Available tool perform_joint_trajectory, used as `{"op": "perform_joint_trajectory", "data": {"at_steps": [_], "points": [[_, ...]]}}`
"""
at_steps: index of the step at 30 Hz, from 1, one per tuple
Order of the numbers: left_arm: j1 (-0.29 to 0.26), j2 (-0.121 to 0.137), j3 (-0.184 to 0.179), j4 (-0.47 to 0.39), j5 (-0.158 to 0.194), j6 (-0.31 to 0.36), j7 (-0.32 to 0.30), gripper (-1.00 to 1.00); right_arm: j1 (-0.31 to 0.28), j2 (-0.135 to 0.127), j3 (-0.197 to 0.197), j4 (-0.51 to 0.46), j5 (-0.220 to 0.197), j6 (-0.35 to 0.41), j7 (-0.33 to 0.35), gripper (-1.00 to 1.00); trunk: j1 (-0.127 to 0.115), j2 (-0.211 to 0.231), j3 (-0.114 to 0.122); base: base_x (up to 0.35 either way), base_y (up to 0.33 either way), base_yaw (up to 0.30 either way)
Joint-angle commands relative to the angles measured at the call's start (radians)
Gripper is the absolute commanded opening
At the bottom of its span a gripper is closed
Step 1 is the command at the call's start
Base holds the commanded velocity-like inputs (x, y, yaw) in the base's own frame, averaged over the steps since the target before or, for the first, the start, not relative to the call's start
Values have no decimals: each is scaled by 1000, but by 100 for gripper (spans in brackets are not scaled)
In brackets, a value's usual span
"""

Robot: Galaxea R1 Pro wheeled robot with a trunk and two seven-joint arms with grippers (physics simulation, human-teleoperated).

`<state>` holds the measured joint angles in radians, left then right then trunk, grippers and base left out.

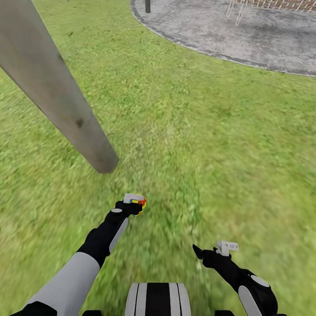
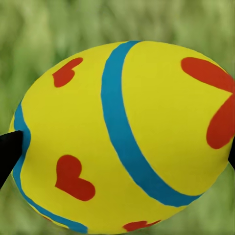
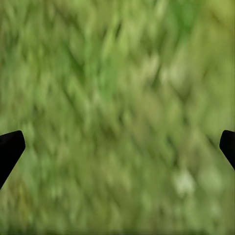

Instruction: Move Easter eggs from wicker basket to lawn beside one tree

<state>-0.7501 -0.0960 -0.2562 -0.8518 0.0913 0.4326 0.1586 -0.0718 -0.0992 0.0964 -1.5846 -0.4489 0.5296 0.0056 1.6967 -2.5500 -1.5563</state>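
A yellow Easter egg (image 1: pixel 141 202) with blue bands and red hearts sits between the fingers of my left gripper (image 1: pixel 136 206), which is shut on it just above the lawn (image 1: pixel 184 145). Up close, the egg (image 2: pixel 117 137) spans the gap between the two black fingertips (image 2: pixel 10 152). The pale grey-brown tree trunk (image 1: pixel 57 92) meets the grass a short way ahead and to the left of the egg. My right gripper (image 1: pixel 202 254) hangs open over bare grass (image 3: pixel 117 98), nothing between its fingertips (image 3: pixel 10 149). The wicker basket is out of view.
A grey paved round patio (image 1: pixel 245 30) lies at the far right, with pale metal legs (image 1: pixel 237 11) and a dark post (image 1: pixel 147 5) on it. Grass stretches all around the trunk. My own base (image 1: pixel 158 298) is at the bottom.
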Motion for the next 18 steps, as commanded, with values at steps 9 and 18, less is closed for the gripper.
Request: {"op": "perform_joint_trajectory", "data": {"at_steps": [9,18], "points": [[0,1,-2,52,10,5,8,100,0,-1,0,0,-1,4,1,100,-2,1,15,0,0,0],[0,1,-2,52,10,7,5,100,0,-1,0,0,-1,4,1,100,-6,3,50,0,0,0]]}}
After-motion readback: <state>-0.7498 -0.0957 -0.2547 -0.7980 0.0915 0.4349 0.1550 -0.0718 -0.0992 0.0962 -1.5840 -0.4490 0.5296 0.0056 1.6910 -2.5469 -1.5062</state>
